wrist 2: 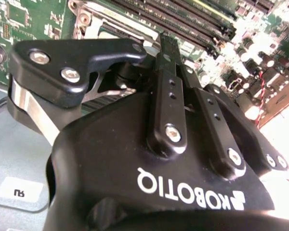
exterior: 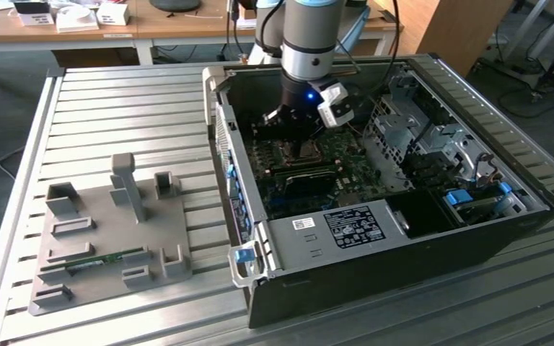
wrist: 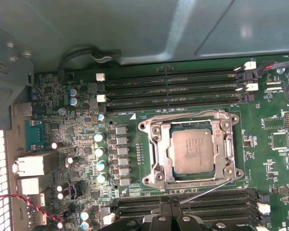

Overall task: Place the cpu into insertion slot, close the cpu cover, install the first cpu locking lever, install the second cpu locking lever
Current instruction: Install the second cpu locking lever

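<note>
Cpu (wrist: 193, 151) seated in socket; end effector (exterior: 294, 130) shut, whether it grips anything unclear; ribbed metal table (exterior: 133, 115), wooden desks (exterior: 84, 32) behind.

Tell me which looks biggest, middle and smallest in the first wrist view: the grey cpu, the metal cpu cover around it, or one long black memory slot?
1. The memory slot: longest by far.
2. The cpu cover: a square frame lying flat around the chip.
3. The cpu: smallest, sitting inside the frame's window.

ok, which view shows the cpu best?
First wrist view: the cpu sits in plain sight, framed by the cover. In the exterior view the gripper hangs over that spot; the second wrist view gives just a socket corner.
</note>
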`<state>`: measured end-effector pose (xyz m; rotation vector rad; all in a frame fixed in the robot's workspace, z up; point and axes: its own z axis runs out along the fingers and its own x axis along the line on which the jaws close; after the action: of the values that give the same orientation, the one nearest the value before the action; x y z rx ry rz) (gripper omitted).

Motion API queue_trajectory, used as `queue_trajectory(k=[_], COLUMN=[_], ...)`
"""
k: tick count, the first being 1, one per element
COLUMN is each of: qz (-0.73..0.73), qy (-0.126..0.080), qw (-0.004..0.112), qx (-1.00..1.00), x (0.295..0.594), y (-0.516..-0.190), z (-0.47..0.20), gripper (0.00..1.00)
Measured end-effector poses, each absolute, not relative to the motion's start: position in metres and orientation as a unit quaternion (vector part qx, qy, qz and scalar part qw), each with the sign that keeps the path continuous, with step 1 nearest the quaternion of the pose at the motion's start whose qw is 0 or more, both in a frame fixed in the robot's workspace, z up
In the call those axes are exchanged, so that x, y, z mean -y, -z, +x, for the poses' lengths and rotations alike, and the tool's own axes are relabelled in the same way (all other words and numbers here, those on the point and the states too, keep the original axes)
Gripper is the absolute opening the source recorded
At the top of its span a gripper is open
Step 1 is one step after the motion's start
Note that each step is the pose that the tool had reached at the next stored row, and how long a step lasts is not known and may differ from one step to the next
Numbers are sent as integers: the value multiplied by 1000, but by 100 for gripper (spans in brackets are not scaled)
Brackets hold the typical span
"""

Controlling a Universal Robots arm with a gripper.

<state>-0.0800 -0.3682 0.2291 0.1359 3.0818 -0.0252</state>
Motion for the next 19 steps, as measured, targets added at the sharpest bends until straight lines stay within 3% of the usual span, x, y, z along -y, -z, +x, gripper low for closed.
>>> queue_trajectory(k=[19], qz=[44], qy=[8], qw=[28], qx=[-999], x=[368], y=[-224], z=[-81], gripper=[11])
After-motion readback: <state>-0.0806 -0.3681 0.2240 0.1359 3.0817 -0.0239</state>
